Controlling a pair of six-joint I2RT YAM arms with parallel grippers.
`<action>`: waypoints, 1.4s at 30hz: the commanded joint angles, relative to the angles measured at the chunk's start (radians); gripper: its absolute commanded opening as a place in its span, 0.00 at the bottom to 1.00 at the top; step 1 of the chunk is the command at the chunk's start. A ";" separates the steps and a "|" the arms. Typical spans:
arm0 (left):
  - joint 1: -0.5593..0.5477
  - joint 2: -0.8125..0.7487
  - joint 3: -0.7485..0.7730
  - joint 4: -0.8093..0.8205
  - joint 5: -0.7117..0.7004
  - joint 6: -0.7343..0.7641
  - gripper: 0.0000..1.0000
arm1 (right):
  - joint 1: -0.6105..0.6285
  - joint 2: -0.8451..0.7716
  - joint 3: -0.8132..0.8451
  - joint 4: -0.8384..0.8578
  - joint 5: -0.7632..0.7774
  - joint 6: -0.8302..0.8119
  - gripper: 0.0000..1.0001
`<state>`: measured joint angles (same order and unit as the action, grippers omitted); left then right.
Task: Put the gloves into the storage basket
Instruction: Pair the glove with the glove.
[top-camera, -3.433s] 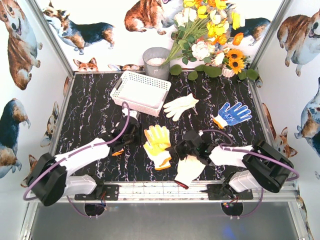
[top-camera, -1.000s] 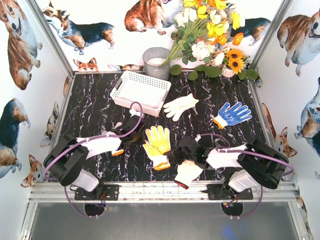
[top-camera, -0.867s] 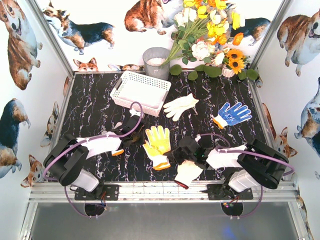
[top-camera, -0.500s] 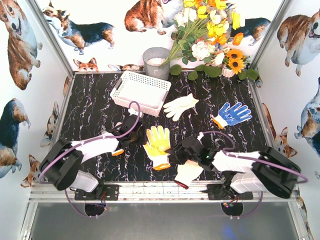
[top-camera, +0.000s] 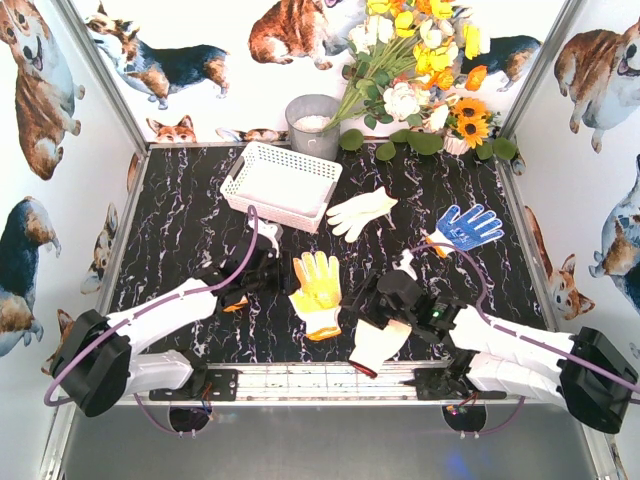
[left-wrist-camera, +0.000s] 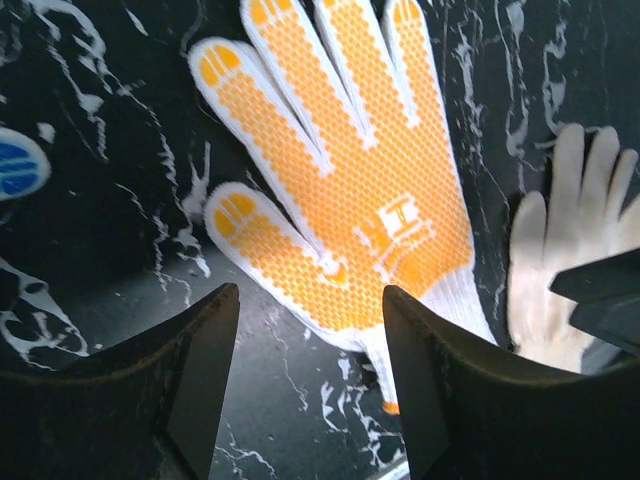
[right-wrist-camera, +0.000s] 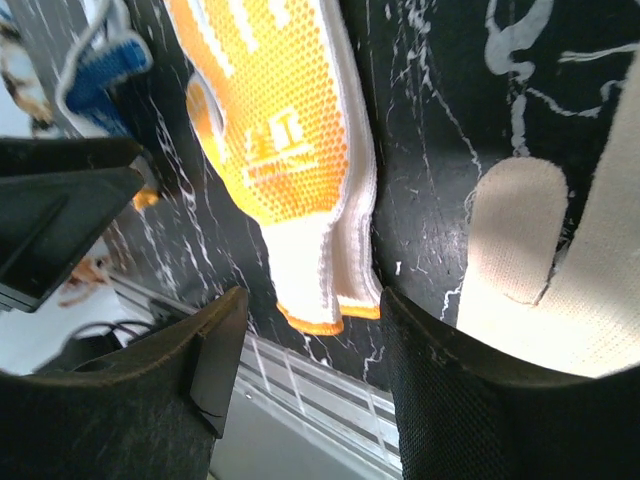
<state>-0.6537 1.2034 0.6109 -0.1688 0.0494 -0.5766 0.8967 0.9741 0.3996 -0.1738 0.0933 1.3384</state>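
Top camera overhead; wrist cameras close, downward (both share orange glove (left-wrist-camera: 350, 200)).

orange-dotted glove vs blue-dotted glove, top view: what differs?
Colour: the orange-dotted glove has orange grip dots, the blue-dotted glove blue ones.
Place: the orange one lies front centre; the blue one lies further back, on the right.
Pose: the orange glove's fingers point straight back; the blue glove's point mostly rightward.
Both lie flat on the table, outside the storage basket.
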 joint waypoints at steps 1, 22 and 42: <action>-0.003 -0.014 -0.029 0.023 0.116 -0.046 0.52 | 0.006 0.062 0.077 0.003 -0.130 -0.153 0.58; -0.062 0.116 -0.054 0.170 0.194 -0.116 0.35 | 0.006 0.342 0.173 0.088 -0.250 -0.177 0.30; -0.089 0.219 -0.025 0.280 0.202 -0.137 0.23 | 0.006 0.376 0.189 0.015 -0.207 -0.194 0.11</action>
<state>-0.7361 1.3876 0.5713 0.0360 0.2478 -0.7109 0.8967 1.3449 0.5426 -0.1635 -0.1406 1.1633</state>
